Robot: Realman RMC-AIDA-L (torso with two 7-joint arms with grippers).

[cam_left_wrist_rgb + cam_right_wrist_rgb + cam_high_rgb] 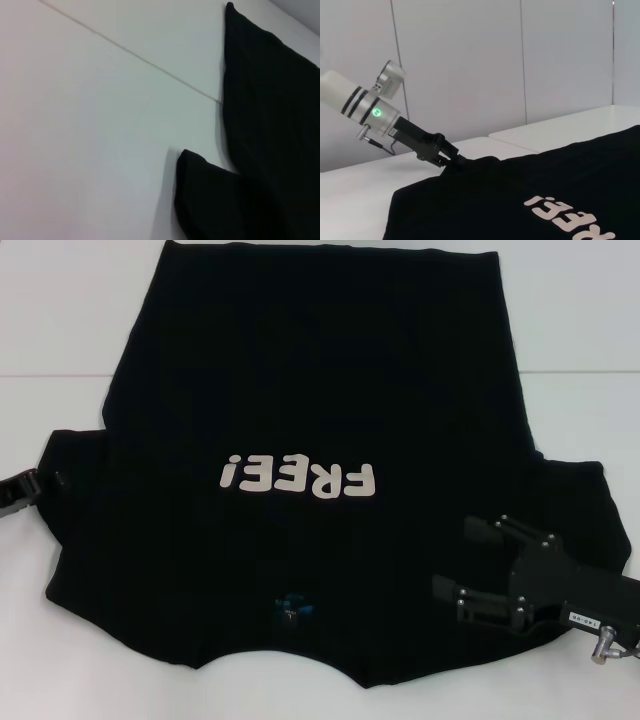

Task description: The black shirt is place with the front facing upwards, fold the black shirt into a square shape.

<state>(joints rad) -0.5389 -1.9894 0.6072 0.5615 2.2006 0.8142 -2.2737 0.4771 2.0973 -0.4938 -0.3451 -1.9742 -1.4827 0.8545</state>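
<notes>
The black shirt (320, 390) lies spread flat on the white table, front up, its white "FREE!" print (298, 478) reading upside down in the head view. The blue neck tag (292, 605) sits at the collar, near the table's front. My left gripper (36, 486) is at the tip of the left sleeve, and the right wrist view shows this gripper (454, 160) closing on the sleeve edge. My right gripper (466, 562) is open over the shirt's right shoulder, fingers pointing toward the print. The left wrist view shows the sleeve and side edge of the shirt (270, 100).
The white table (60, 320) extends past the shirt on both sides, with a thin seam line (50, 376) crossing it. A pale panelled wall (470, 60) rises behind the table beyond the left arm (365, 107).
</notes>
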